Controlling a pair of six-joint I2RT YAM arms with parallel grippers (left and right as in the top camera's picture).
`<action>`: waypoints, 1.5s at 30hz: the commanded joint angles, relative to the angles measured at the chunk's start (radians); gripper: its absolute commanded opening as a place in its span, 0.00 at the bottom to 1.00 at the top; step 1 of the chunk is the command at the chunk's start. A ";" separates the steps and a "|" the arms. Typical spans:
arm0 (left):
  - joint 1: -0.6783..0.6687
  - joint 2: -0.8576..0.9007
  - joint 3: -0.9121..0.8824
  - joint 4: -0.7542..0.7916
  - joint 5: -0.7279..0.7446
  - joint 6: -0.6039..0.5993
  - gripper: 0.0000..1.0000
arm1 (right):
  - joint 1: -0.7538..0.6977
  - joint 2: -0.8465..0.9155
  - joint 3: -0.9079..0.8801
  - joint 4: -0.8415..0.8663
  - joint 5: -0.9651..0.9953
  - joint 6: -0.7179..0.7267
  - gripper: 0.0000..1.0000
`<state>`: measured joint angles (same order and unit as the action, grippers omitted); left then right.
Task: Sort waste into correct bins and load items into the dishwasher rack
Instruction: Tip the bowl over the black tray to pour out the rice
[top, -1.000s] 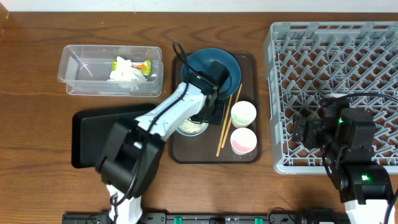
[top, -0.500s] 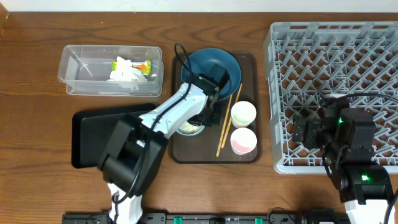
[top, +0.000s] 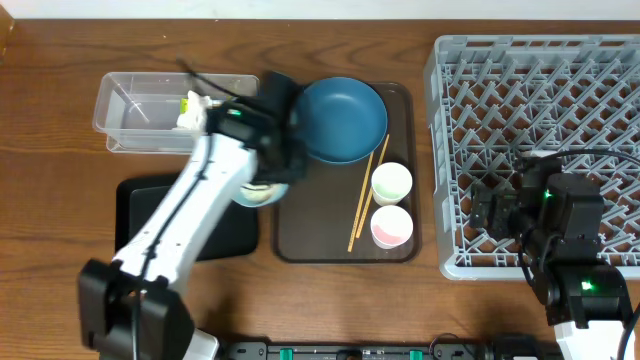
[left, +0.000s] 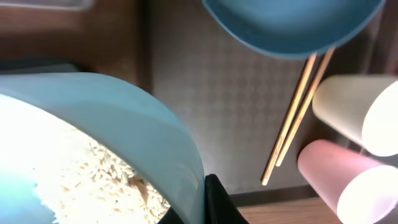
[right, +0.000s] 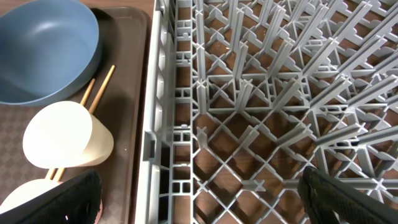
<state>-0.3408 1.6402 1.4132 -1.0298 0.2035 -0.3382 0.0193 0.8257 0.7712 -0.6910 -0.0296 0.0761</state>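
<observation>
My left gripper (top: 272, 178) is shut on the rim of the light-blue bowl (top: 255, 195), held above the gap between the brown tray and the black tray (top: 140, 205). In the left wrist view, the gripper (left: 198, 208) pinches the bowl (left: 143, 124) with one finger inside and one outside, and rice scraps (left: 93, 180) lie in it. The dark-blue plate (top: 342, 118), chopsticks (top: 366, 195) and two cups (top: 391, 183) (top: 391, 227) sit on the brown tray. My right gripper (right: 205, 205) hangs open over the dishwasher rack (top: 540, 90).
The clear tub (top: 130, 110) at the back left holds white tissues (top: 190, 118), partly hidden by my left arm. The brown serving tray (top: 320, 235) lies between the black tray and the rack. The rack's left wall (right: 155, 124) stands right beside the cups.
My left gripper shut on the bowl's rim, lifted it off the brown tray and carried it left toward the black tray. The right arm has stayed still.
</observation>
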 joint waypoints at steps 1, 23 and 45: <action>0.109 -0.023 -0.037 -0.004 0.158 0.099 0.06 | 0.014 -0.003 0.019 0.000 -0.004 0.013 0.99; 0.856 0.026 -0.478 0.109 1.246 0.660 0.06 | 0.014 -0.003 0.019 -0.001 -0.004 0.013 0.99; 0.954 0.059 -0.537 0.167 1.327 0.489 0.06 | 0.014 -0.003 0.019 -0.001 -0.004 0.013 0.99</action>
<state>0.6079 1.6947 0.8787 -0.8909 1.5414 0.1608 0.0193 0.8257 0.7712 -0.6914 -0.0299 0.0761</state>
